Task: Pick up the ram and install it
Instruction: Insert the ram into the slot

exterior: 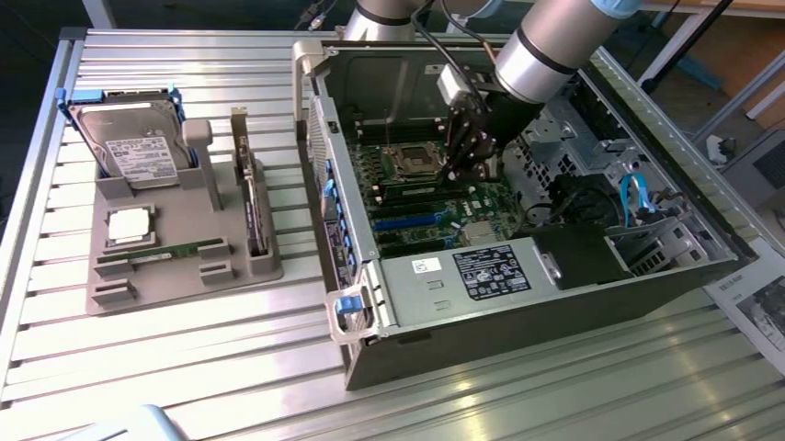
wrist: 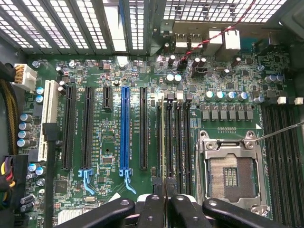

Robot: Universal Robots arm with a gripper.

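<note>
My gripper [exterior: 468, 168] is inside the open computer case [exterior: 429, 285], low over the motherboard beside the empty processor socket [exterior: 411, 162]. In the wrist view its fingers [wrist: 151, 209] are closed at the gripper [wrist: 165, 203] on a thin green ram [wrist: 164, 142]. The stick is seen edge-on and runs lengthwise along the row of black memory slots [wrist: 178, 137] next to the socket [wrist: 230, 175]. Whether its lower edge touches a slot I cannot tell. A second ram stick [exterior: 160, 250] lies flat in the grey tray [exterior: 184, 280] at the exterior view's left.
The tray also holds a hard drive [exterior: 135, 152], a square silver processor chip [exterior: 129, 225] and an upright expansion card [exterior: 252, 202]. Long expansion slots [wrist: 124, 128] lie beside the memory slots, further memory slots [wrist: 285, 152] beyond the socket. Case walls, drive cage and cables [exterior: 631, 197] surround the arm.
</note>
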